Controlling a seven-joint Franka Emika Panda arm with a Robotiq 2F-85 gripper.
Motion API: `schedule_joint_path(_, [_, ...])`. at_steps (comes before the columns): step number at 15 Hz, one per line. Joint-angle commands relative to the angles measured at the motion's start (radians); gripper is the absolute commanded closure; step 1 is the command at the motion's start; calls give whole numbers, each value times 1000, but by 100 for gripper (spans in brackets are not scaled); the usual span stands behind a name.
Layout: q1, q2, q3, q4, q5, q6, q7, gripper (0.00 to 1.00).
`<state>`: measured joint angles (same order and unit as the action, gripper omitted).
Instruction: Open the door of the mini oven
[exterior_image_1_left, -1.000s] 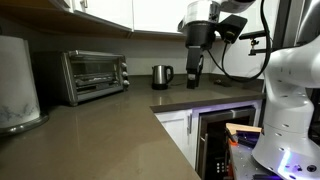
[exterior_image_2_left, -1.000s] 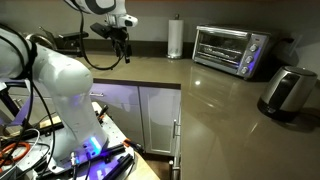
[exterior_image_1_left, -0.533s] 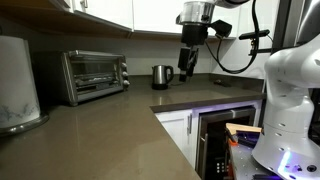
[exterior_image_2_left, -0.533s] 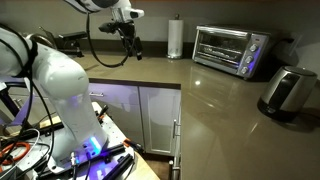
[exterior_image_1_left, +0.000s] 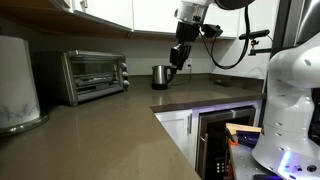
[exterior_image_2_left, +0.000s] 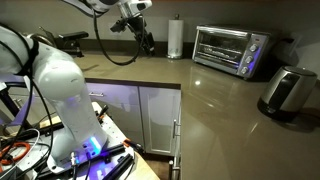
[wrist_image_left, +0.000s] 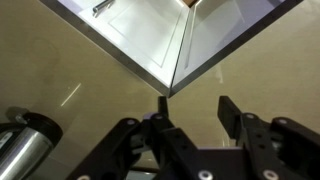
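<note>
Door (exterior_image_1_left: 96, 77) of silver mini oven (exterior_image_2_left: 255, 52) sits shut; claw (wrist_image_left: 195, 108) gapes empty.

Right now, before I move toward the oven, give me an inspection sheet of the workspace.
Surface: glossy brown countertop, running round a corner.
Job's things: mini oven at the back wall; door closed.
Clutter: kettle; paper towel roll.
Grippers: gripper in the air near the kettle, well apart from the oven; jaws apart, nothing held.
Cables: black cable looping off the arm.
Surroundings: white cabinets under the counter; dark built-in appliance.
</note>
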<state>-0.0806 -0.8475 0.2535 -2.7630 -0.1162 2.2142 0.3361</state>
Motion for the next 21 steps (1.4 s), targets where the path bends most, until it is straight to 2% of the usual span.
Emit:
schedule_joint_path(1, [-73,69,-6,46,-87,88,22,76])
schedule_joint_path(4, [-140,117,-10,87,-159,158,22,95])
schedule_joint_path(6, [-179,157,-13,123,-200,201,26,100])
schedule_joint_path(10, [-225,234,-26,202,-243,292,34,100])
schedule_joint_path(13, [-230,291,-44,262,-238,353,30,100])
schedule_joint_path(14, [-208,233,-51,212,-227,313,14,100])
schedule_joint_path(21, [-200,244,-60,219,-225,316,13,99])
